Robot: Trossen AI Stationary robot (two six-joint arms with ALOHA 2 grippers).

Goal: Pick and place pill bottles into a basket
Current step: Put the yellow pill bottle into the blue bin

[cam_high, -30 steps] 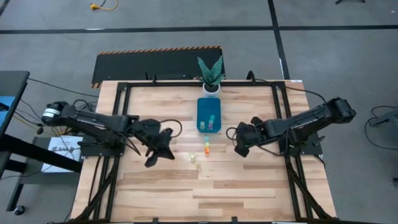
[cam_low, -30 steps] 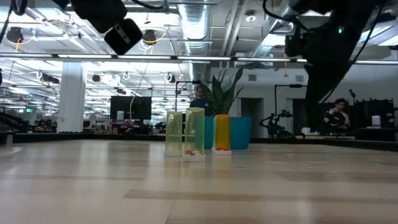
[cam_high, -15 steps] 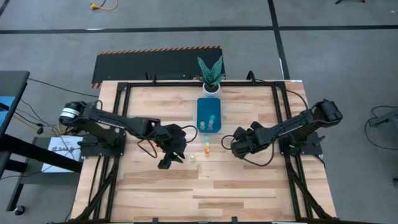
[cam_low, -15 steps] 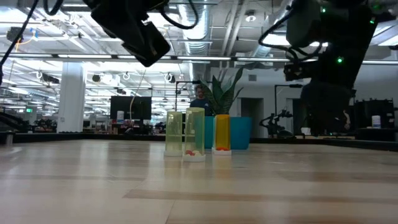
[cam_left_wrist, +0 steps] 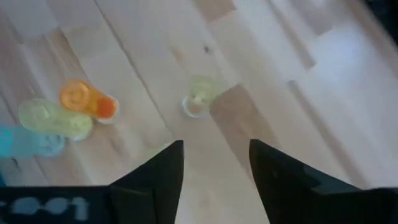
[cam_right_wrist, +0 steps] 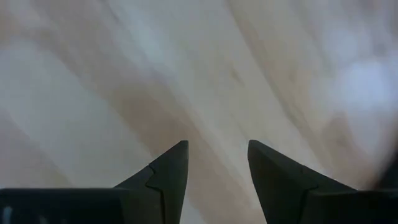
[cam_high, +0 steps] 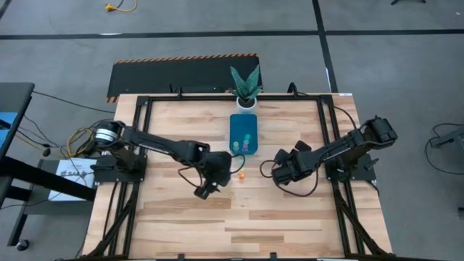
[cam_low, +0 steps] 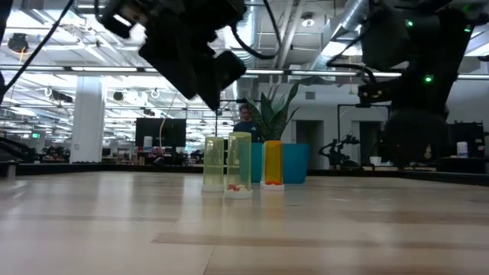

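Observation:
The teal basket (cam_high: 243, 125) sits at the table's far middle, with a green and a pink pill bottle (cam_high: 246, 143) inside. Just in front of it, an orange pill bottle (cam_high: 239, 175) and others stand upright on the wood. In the left wrist view these are an orange one (cam_left_wrist: 87, 99), a yellow-green one (cam_left_wrist: 53, 118) and a pale one (cam_left_wrist: 199, 99) standing alone. My left gripper (cam_left_wrist: 214, 149) hovers open above and short of the pale bottle. My right gripper (cam_right_wrist: 217, 149) is open over bare wood, to the right of the bottles (cam_high: 279, 174).
A white pot with a green plant (cam_high: 246, 88) stands behind the basket at the far edge. Black frame rails (cam_high: 142, 145) run along the table's left and right sides. Bare wood lies toward the near edge (cam_high: 239, 225).
My left gripper has travelled toward the table's right, to the standing bottles, sinking and rolling as it went. My right gripper has dropped a little lower. The bottles have stayed where they were.

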